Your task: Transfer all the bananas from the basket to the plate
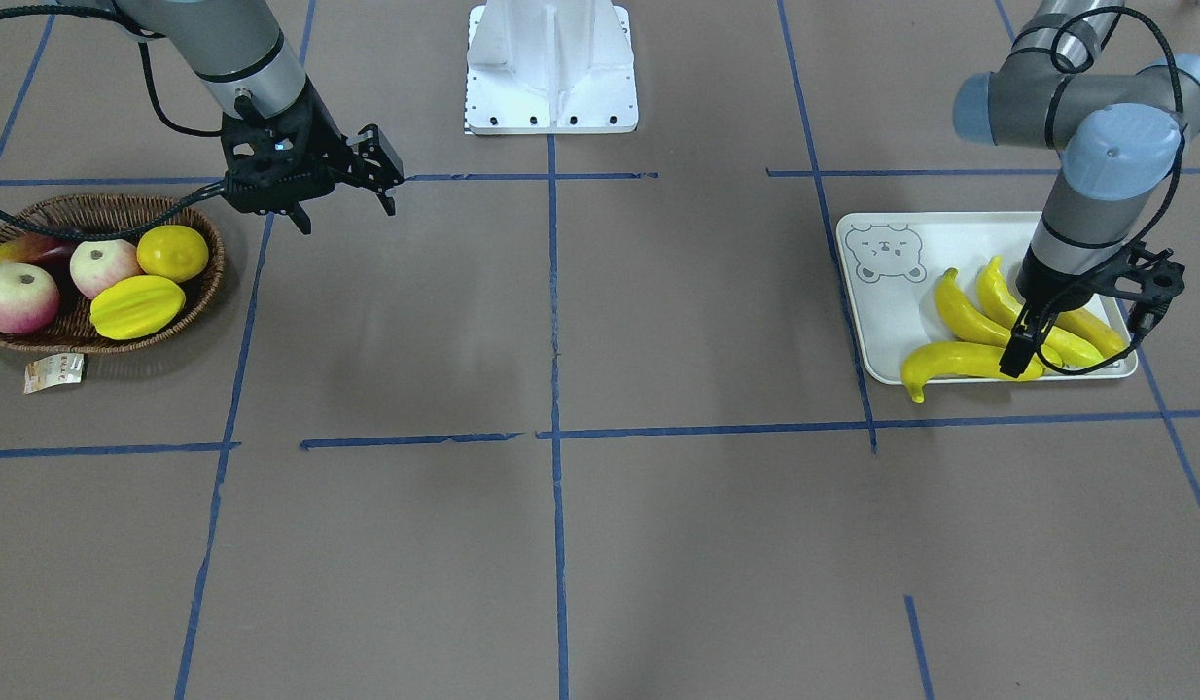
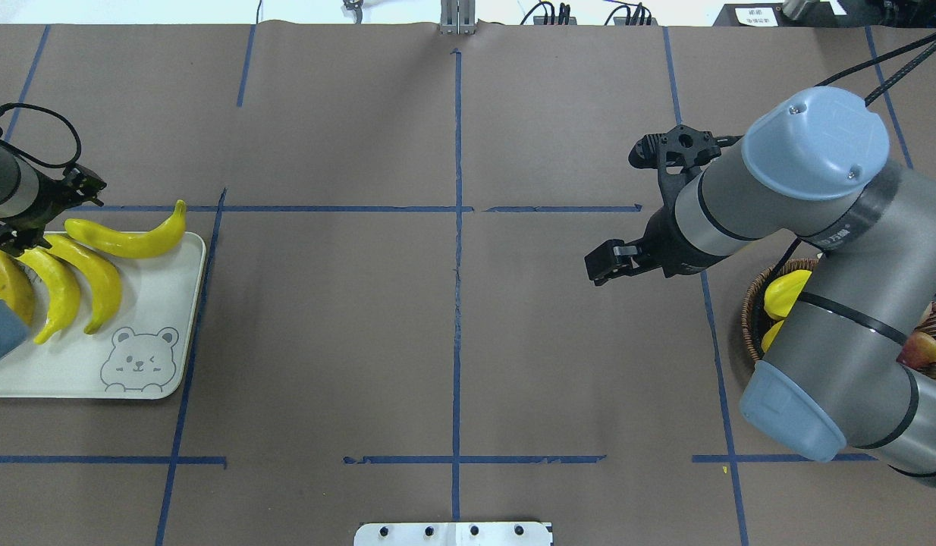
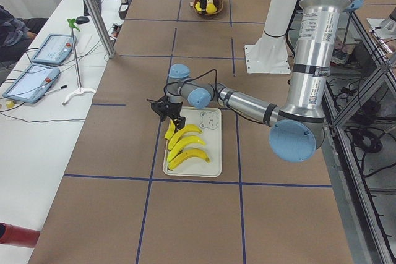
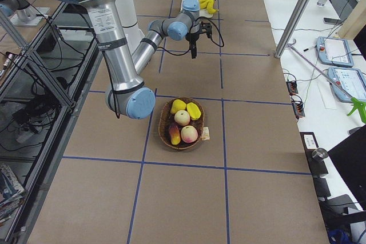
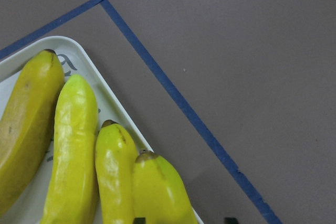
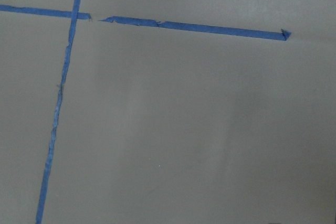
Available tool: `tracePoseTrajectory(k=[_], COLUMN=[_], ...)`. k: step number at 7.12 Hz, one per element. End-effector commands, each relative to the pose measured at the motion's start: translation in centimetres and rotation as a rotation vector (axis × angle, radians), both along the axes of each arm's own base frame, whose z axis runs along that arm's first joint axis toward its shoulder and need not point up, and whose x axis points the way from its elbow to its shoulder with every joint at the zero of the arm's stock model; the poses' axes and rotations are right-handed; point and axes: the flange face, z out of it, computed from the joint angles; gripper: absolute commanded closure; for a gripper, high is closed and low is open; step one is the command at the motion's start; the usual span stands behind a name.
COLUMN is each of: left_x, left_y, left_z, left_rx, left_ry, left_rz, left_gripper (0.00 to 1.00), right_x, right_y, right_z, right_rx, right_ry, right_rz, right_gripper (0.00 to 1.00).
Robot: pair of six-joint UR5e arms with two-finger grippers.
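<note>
4 glossy yellow curved toy bananas, 1 a darker yellow-brown, tips brownish. Pale grey-white rectangular plate carries a grey bear-face print. Woven wicker basket is dark brown. Brown table surface, gridded in blue tape lines.

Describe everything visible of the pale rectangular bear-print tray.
The pale grey-white rectangular tray looks like smooth plastic, with rounded corners, a raised rim and a grey bear-face print in one corner. It lies flat on the brown table on the robot's left side. Four yellow bananas rest on it, one overhanging the rim.
</note>
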Motion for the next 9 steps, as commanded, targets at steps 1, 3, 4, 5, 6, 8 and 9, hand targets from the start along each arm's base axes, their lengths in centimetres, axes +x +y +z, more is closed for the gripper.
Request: tracePoseTrajectory(k=[1,3,4,5,6,8,9], left_x=[-5.2,-8.9,-10.4,-13.0,-15.9,-20.9,-24.0], left_y=[1.0,0.9,1.5,1.6,1.7,1.7,2.0], left_z=[-1.2,-1.8,-1.7,-1.7,-1.4,0.4,1.6], left_rx=[0.071,0.177,0.247,0.284,0.328,0.388,0.399], left_ry=[0.061,0.072,0.024,-0.033,-0.087,-0.14,-0.15], left_rz=[0.153,0.316,0.439,0.555,0.7,0.9,0.974], left_gripper=[0.0,0.0,0.0,0.0,0.0,0.0,0.0], right_x=[1.6,5.9,8.6,11.5,15.4,22.6,26.0], right_y=[-1.0,-2.6,-4.0,-4.9,-5.7,-5.7,-5.3], right_z=[0.4,0.8,2.6,5.3,8.3,13.6,16.3], right_rx=[0.001,0.02,0.047,0.088,0.11,0.143,0.161], right_ry=[0.028,0.087,0.127,0.165,0.171,0.16,0.162], right_rz=[-0.003,-0.059,-0.077,-0.114,-0.157,-0.226,-0.253], right_gripper=[0.01,0.01,0.01,0.01,0.01,0.01,0.01])
